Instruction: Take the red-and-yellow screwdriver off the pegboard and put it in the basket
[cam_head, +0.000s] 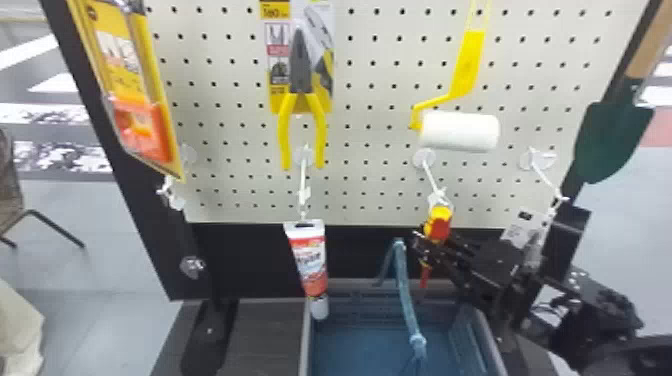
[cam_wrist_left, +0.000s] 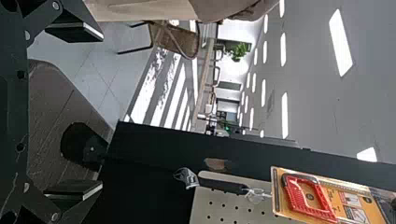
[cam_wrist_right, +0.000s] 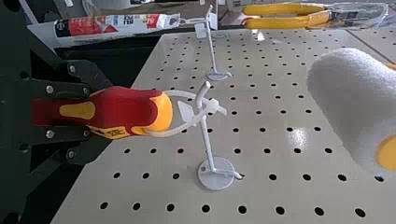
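Right fingers (cam_head: 440, 254): clenched on screwdriver (cam_head: 440, 227), hiding part of its handle.
Screwdriver: tie looped on hook (cam_head: 431, 176), handle just below.
Left fingers (cam_wrist_left: 74, 31): parted.
Basket (cam_head: 306, 340): below hook, near edge cut off.

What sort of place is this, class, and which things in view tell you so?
Probably a shop-style tool display, perhaps a mock-up: pliers on a printed card and a paint roller hang at a pegboard, above a basket.
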